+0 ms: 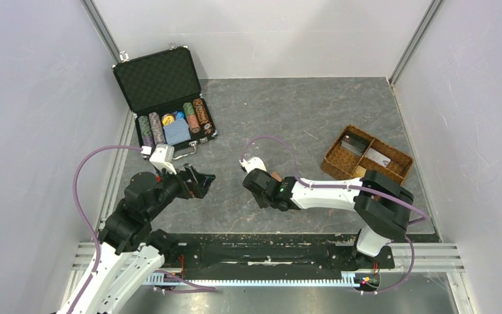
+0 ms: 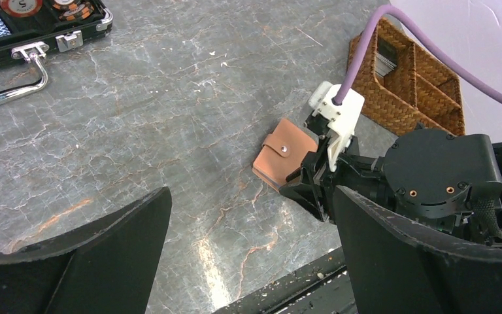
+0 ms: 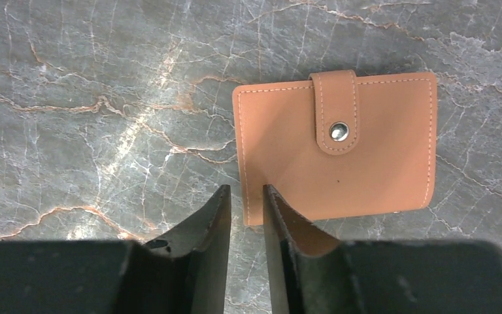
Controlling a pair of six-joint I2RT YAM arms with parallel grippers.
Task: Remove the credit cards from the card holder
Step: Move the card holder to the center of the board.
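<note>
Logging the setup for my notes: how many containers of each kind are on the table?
Wallet: 1
Chip case: 1
Woven tray: 1
Total: 3

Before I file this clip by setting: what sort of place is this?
Probably a lab test cell: robot arms bolted to a rail, plain walls boxing in the table, a staged chip case.

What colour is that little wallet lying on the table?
The wallet is tan-brown with pale stitching and a silver snap; clearest in the right wrist view.
</note>
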